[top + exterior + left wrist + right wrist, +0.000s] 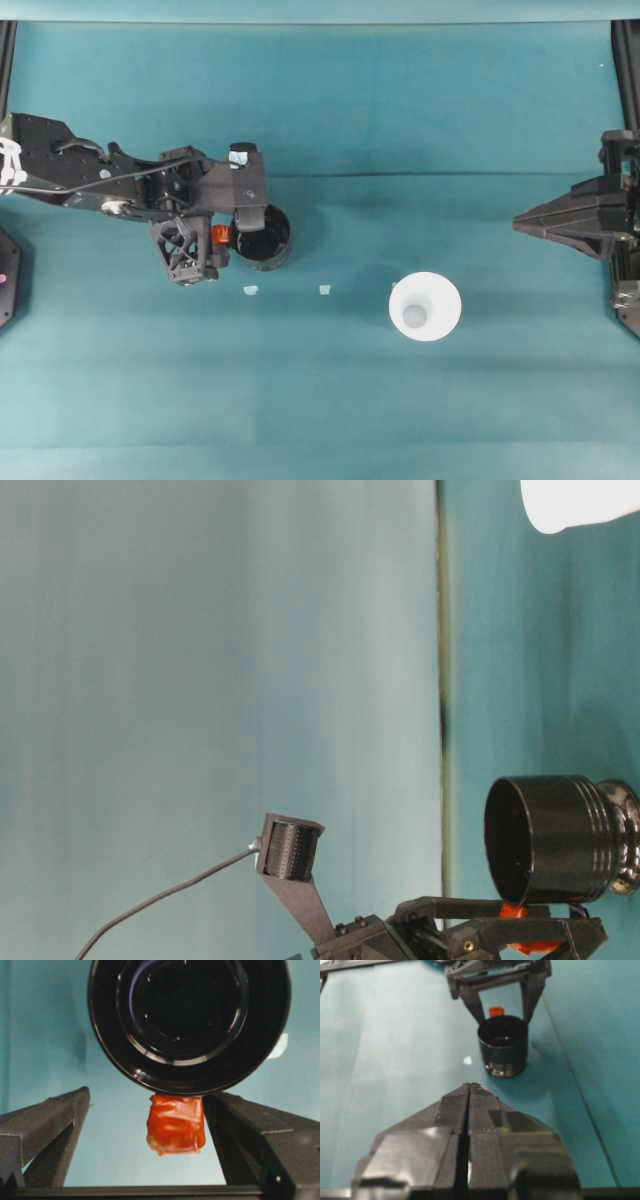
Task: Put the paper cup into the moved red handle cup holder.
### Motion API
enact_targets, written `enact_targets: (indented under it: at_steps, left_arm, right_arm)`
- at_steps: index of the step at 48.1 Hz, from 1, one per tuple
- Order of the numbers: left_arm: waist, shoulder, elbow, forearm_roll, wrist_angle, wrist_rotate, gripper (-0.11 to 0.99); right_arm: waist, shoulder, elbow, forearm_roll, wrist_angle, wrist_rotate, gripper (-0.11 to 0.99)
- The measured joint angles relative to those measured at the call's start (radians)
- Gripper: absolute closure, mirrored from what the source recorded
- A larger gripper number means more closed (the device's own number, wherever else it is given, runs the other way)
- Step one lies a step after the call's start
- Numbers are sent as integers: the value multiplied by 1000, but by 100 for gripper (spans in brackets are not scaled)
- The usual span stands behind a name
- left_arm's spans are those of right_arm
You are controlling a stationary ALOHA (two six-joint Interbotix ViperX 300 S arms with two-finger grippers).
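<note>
The red handle cup holder (266, 238) is a deep glossy black cup shape standing upright on the teal cloth, left of centre, its red-orange stub (220, 235) pointing left. My left gripper (228, 237) is open around that stub. In the left wrist view the stub (176, 1125) lies between the two fingers, close to the right finger (260, 1135) and well apart from the left one. The white paper cup (425, 305) stands alone, mouth up, right of centre and nearer the front. My right gripper (522, 222) hovers at the right edge, shut and empty, pointing at the holder (503, 1045).
Two small white scraps (250, 290) (325, 290) lie on the cloth between holder and cup. The left arm's body (110, 185) stretches in from the left edge. Open cloth lies between the cup and the right gripper.
</note>
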Motion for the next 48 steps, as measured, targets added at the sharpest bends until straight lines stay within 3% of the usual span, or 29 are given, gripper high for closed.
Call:
enact_targets:
  at_steps: [10, 15, 18, 26, 39, 48]
  left_arm:
    - [0, 2, 0, 0, -2, -2, -9]
    - [0, 2, 0, 0, -2, -2, -2]
    - [0, 2, 0, 0, -2, -2, 9]
    - [0, 2, 0, 0, -2, 5, 57]
    - [0, 2, -6, 0, 0, 48, 59]
    - [0, 2, -6, 0, 2, 48, 59]
  right_arm:
    - [0, 0, 0, 0, 0, 0, 99]
    - [0, 0, 0, 0, 0, 0, 99]
    - [0, 0, 0, 2, 0, 0, 99]
    - [-2, 0, 0, 0, 0, 0, 99]
    - [-2, 0, 0, 2, 0, 0, 99]
    - [0, 0, 0, 0, 0, 0, 99]
